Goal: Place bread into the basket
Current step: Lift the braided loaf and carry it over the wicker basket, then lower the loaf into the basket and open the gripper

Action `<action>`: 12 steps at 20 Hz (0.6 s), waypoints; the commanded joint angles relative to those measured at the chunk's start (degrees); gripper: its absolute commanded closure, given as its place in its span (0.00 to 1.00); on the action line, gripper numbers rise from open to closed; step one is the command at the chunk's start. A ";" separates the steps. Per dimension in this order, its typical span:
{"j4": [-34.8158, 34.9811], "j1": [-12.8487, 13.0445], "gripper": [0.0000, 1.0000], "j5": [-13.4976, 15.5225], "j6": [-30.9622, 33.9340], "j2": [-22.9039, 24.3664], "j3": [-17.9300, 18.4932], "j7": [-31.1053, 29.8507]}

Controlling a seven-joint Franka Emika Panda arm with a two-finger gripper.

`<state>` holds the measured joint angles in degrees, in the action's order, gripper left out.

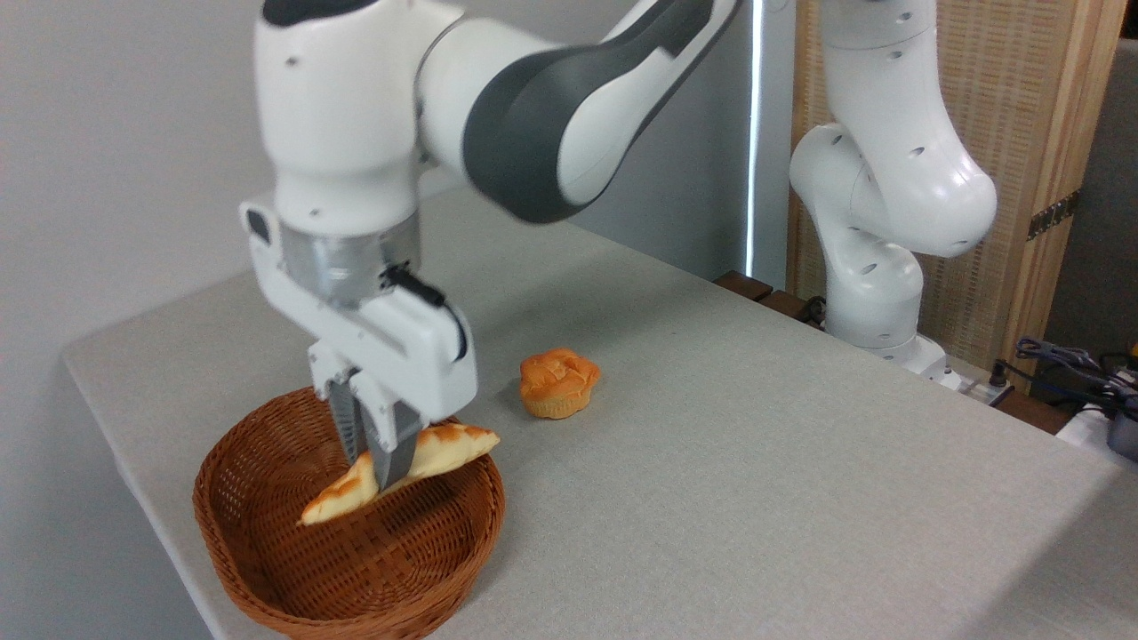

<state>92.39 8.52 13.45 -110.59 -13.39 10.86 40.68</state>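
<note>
Golden pointed bread (444, 449), toasted patches, pinched in gripper (378, 462) jaws, over wicker basket (267, 569)

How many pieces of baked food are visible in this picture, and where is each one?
2. The bread is held in the gripper above the basket. The small orange bun sits on the table, right of the basket. The arm may hide others.

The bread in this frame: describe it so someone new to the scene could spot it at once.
Start at the woven brown basket at the table's near left edge. Above its bowl, the tool pinches the bread, a long golden loaf pointed at both ends. The other baked item, a small round orange bun, sits on the table outside the basket.
</note>
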 commanded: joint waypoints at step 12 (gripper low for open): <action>-4.23 0.27 0.00 0.35 -4.02 -6.30 -3.57 -1.13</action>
<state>89.62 8.87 13.45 -114.52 -19.85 7.12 40.17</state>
